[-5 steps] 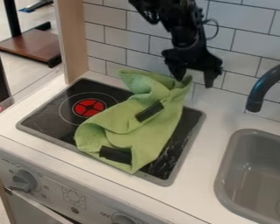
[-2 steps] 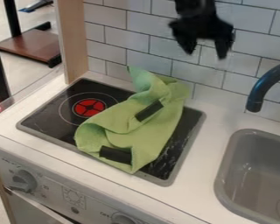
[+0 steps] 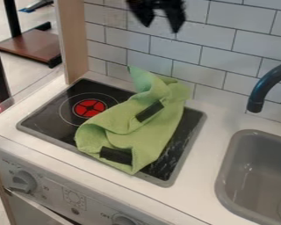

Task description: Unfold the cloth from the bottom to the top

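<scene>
Above the back of the toy stove, near the top edge of the camera view, my tool (image 3: pixel 160 26) is hanging in front of the tiled wall (image 3: pixel 236 46), well apart from the green cloth (image 3: pixel 160 127). I am holding its two fingers (image 3: pixel 176 21) spread, pinching nothing and touching nothing. The cloth is lying bunched and slanting across the black cooktop (image 3: pixel 49 112), just beside the red burner (image 3: pixel 90 108), with its far end standing up in a crumpled peak (image 3: pixel 144 81) toward the wall. Its near end is reaching over the cooktop's rim at the front, where the white desk (image 3: pixel 216 116) is bordering it. Two dark patches are showing amid the green; whether they are straps or gaps, I cannot tell. I judge that I am between grasps, with the unfolding unfinished, since the layers are doubling over one another. The next move, I think, is calling for me to come down over the near fold with the fingers apart, to close on the upper layer alone, then to lift lightly and draw it toward the wall. If I am pinching both layers there, I would probably be dragging the whole bundle instead of opening it.
</scene>
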Controlling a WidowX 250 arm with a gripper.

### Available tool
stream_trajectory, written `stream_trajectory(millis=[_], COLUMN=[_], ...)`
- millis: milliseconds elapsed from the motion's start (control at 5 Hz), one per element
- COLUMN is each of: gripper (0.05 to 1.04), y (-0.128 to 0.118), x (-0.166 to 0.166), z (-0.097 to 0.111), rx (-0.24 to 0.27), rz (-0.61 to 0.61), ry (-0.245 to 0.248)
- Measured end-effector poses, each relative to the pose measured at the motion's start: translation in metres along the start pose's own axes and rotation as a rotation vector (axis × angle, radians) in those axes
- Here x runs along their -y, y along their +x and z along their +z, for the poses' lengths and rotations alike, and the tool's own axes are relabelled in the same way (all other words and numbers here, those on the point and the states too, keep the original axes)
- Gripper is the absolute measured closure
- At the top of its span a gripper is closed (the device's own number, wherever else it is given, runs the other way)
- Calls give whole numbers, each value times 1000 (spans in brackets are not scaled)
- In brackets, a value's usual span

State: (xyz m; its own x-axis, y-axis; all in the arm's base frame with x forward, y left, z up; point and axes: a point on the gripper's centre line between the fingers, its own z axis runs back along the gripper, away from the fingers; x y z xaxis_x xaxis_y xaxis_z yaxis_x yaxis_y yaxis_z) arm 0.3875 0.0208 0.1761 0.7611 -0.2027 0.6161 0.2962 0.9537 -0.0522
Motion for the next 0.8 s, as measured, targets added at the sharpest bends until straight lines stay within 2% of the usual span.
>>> stream_trajectory(millis=[200,400,600,800], gripper=[83,84,84,84], y=[-32,-57,-67,-78], x=[-23,-36,-36,-51], z=[1,-2,-3,5], rx=[-99,-204,-236,-255], rz=[-38,-154,-174,-119], ry=[38,108,90,95])
